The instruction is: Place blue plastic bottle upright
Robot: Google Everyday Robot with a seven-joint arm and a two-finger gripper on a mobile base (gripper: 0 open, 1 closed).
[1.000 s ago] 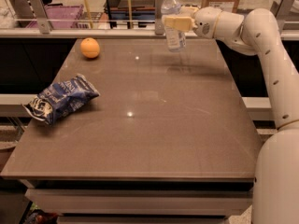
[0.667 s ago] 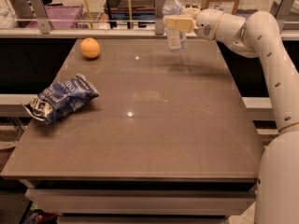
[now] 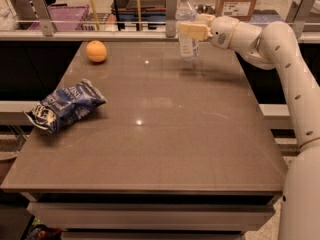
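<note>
Camera view: end effector (image 3: pixel 186 30) pinches upright blue plastic bottle (image 3: pixel 188 48) by far edge of table (image 3: pixel 150 154), bare surface in front.

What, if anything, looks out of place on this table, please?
Only the crumpled snack bag, which seems to overhang the left edge of the table. The blue plastic bottle is upright at the far side, held by the gripper; the orange looks fine.
</note>
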